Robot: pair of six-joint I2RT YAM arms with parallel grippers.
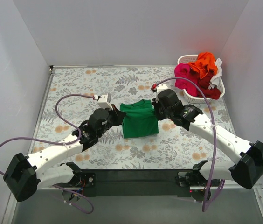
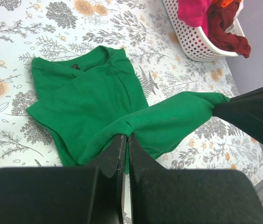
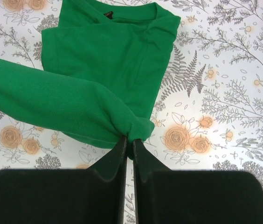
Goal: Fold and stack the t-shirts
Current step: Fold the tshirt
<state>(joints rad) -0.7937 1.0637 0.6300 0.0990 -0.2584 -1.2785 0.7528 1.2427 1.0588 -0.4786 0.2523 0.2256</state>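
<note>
A green t-shirt [image 1: 140, 120] lies partly folded in the middle of the table, collar toward the far side. My left gripper [image 2: 126, 136] is shut on the shirt's left near corner, and my right gripper [image 3: 128, 138] is shut on the right near corner. Between them a band of green cloth [image 2: 178, 116] is lifted and stretched above the rest of the shirt [image 3: 108, 56]. From above, the left gripper [image 1: 120, 116] and the right gripper [image 1: 156, 108] flank the shirt. Orange [image 1: 205, 64], magenta [image 1: 183, 74], dark red [image 1: 211, 92] and white [image 1: 218, 69] t-shirts are heaped in the basket.
A white plastic basket [image 1: 184, 59] stands at the table's far right corner, also seen in the left wrist view [image 2: 192, 44]. The floral tablecloth [image 1: 85, 84] covers the table. White walls close the table in on three sides.
</note>
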